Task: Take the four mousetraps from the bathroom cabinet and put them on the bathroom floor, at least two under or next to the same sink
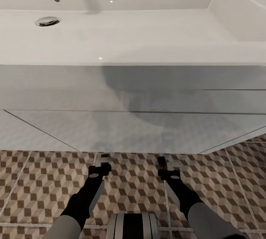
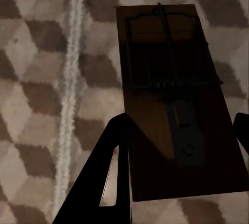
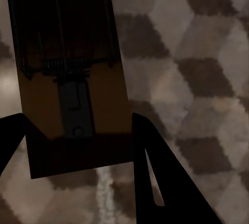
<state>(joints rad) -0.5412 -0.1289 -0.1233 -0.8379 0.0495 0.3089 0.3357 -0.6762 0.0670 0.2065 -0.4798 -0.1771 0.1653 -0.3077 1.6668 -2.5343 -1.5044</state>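
Cube-patterned bathroom floor (image 1: 48,179) lay below a white sink (image 1: 147,35). The left gripper (image 2: 179,130) clasped one mousetrap (image 2: 176,104) between its fingers; the right gripper (image 3: 78,135) clasped another mousetrap (image 3: 67,73), both low over the tiles.

A flat rectangular tan wooden mousetrap (image 3: 67,78) with dark wire and a coiled spring across its board sits between the right gripper's (image 3: 78,146) 2 black fingers (image 3: 155,172), its near end pinched between them. Behind it lies the bathroom floor (image 3: 197,68) of brown, beige and grey cube-patterned tiles, with 1 pale grout line (image 3: 105,193) showing past the board's near edge.
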